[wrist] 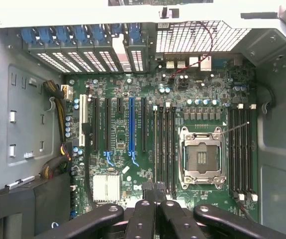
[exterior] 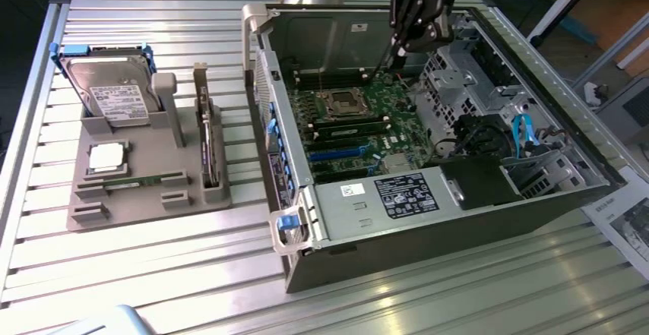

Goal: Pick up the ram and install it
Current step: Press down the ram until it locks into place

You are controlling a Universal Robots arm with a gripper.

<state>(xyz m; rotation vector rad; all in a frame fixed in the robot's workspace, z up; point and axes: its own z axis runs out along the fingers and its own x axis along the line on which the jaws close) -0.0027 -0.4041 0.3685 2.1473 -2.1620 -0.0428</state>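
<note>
Black fingers (wrist: 155, 199) pressed together, holding nothing visible, hover inside the open grey computer case (exterior: 568, 134) above the green motherboard (wrist: 147, 149). Well away on the counter (exterior: 152, 274), the long thin green ram stick (exterior: 130, 181) lies in the grey holder tray (exterior: 121, 206); probably light, stiff, fragile, best pinched by its edges.

I am working over a ribbed, silver metal tabletop (exterior: 152, 274) made of long parallel aluminium slats, and bright light glares off the slats nearest the exterior camera. Past the table's far edge, at the exterior view's right, I see slanted grey metal frame tubes (exterior: 618, 42) and a blue object (exterior: 637, 55) behind them. A printed white paper sheet (exterior: 627, 217) lies at that side's edge.
</note>
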